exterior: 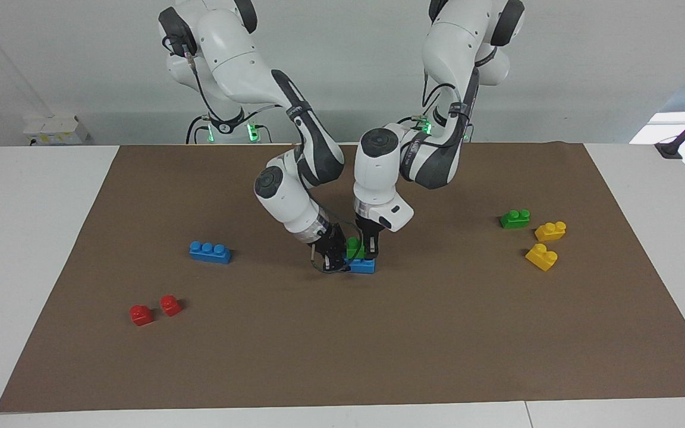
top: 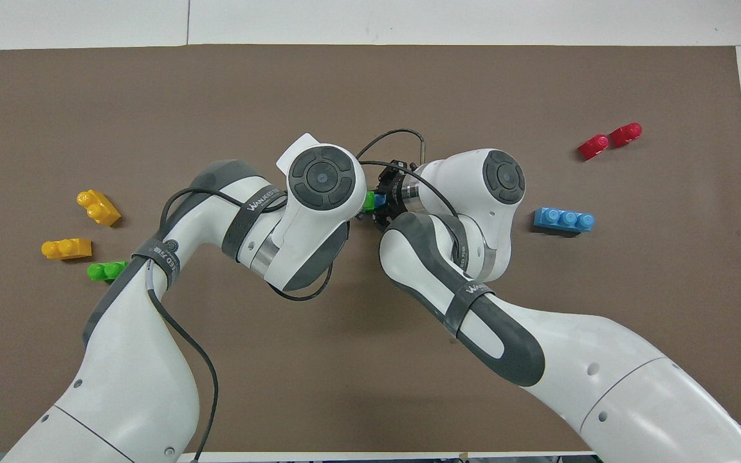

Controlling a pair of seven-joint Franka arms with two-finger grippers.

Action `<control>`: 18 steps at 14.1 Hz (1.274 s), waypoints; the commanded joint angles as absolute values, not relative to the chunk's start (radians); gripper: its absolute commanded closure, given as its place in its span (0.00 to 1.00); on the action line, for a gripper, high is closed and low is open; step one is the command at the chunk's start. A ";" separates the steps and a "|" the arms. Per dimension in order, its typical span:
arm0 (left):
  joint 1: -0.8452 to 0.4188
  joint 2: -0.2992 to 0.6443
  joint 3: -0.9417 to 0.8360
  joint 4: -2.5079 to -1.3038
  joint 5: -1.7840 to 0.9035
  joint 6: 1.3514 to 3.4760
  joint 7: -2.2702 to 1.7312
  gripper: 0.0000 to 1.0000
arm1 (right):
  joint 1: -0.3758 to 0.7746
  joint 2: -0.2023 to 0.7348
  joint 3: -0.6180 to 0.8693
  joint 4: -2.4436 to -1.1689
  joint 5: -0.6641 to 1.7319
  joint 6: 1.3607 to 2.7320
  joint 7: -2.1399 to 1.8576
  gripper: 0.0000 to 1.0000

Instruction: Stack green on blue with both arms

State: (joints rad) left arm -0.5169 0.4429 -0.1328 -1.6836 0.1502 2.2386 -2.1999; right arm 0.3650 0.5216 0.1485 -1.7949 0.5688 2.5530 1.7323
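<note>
In the middle of the brown mat, a green brick (exterior: 353,248) sits on top of a blue brick (exterior: 363,266) that rests on the mat. My left gripper (exterior: 363,251) comes down from above and is shut on the green brick. My right gripper (exterior: 333,260) reaches in low at a slant and is shut on the end of the blue brick toward the right arm's end. In the overhead view only slivers of the green brick (top: 368,200) and the blue brick (top: 379,200) show between the two wrists. The left gripper is hidden there under its own wrist.
A second blue brick (exterior: 210,252) and two red bricks (exterior: 141,314) lie toward the right arm's end. A second green brick (exterior: 515,219) and two yellow bricks (exterior: 550,230) lie toward the left arm's end. A brown mat (exterior: 342,356) covers the table.
</note>
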 commanded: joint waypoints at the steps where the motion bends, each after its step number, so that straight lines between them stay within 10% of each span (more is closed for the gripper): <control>1: -0.515 0.445 -0.124 -1.697 0.167 2.267 -2.180 1.00 | 0.371 0.532 0.150 -1.822 0.588 2.588 1.740 1.00; 17: -0.494 0.454 -0.123 -1.756 0.172 2.347 -2.065 1.00 | 0.371 0.532 0.150 -1.822 0.588 2.588 1.735 1.00; 18: -0.495 0.454 -0.123 -1.753 0.172 2.341 -2.065 0.27 | 0.371 0.531 0.150 -1.822 0.588 2.588 1.735 1.00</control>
